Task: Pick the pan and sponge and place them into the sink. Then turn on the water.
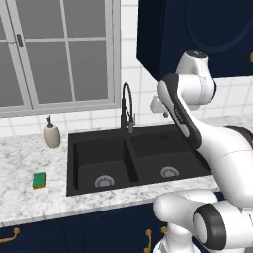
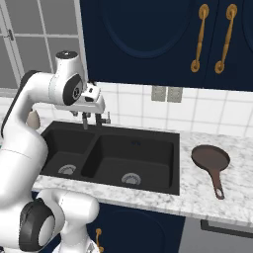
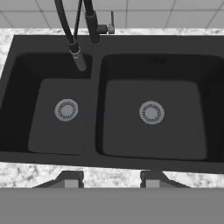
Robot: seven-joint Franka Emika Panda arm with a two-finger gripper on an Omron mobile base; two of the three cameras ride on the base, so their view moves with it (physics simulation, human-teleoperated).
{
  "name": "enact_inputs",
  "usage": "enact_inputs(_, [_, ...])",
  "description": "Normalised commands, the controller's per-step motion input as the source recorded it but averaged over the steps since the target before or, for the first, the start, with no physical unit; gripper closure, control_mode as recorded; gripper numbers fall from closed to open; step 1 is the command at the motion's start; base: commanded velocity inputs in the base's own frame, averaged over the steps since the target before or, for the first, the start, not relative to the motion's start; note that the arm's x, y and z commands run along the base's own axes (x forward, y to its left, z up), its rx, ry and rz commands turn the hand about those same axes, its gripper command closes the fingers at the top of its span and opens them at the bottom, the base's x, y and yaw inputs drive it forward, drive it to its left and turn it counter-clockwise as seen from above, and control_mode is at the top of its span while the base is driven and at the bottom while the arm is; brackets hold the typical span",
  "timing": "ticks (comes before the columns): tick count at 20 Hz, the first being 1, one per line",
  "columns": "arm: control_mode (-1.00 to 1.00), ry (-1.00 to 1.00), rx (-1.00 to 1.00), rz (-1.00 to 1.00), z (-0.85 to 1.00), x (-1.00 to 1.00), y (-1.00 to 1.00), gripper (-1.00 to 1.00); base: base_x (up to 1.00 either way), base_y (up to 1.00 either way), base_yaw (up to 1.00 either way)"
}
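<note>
1. Jaws (image 3: pixel 112 180) hung above the sink (image 3: pixel 112 46), near its front rim, looking down into both basins. Tips stood apart w/ nothing between them; gap looked moderate, neither wide nor pinched. Nothing held.
2. Sink sat in the marble surface (image 1: pixel 29 163) under the window, basins bare, a silver drain in each. Faucet (image 1: pixel 127 106) rose at the back rim over the divider; no stream seen, so water judged off.
3. Pan (image 2: pixel 211 159) lay on the surface right of the sink, well apart from the jaws, bowl near the sink's right rim, handle pointing toward the front edge. Prob. easiest to grab by that handle since it stuck out free.
4. Sponge (image 1: pixel 39 180) lay flat on the surface left of the sink, toward the front edge, green side up. Soap bottle (image 1: pixel 52 134) stood further back near the wall, apart from it.
5. Judgement: neither item picked yet; task at its start. Arm posed centrally over the sink, likely a neutral spot w/ reach to either side.
6. Risk: pan about as wide as a basin floor, so the long handle may catch the rim or faucet.
</note>
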Motion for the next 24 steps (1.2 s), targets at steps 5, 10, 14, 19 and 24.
enact_inputs(5, [-1.00, -0.01, 0.00, 0.01, 0.00, 0.02, -0.14, -1.00, 0.00, 0.00, 0.00])
enact_inputs(10, [-1.00, -0.03, 0.00, 0.01, 0.00, 0.00, -0.69, -1.00, 0.00, 0.00, 0.00])
enact_inputs(14, [-1.00, -0.02, 0.00, 0.00, -0.10, -0.09, -0.83, -1.00, 0.00, 0.00, 0.00])
enact_inputs(19, [-1.00, -0.02, -0.02, 0.12, -0.30, -0.09, -0.82, -1.00, 0.00, 0.00, 0.00])
enact_inputs(24, [-1.00, 0.00, -0.03, 0.06, -0.37, -0.25, -0.80, -1.00, 0.00, 0.00, 0.00])
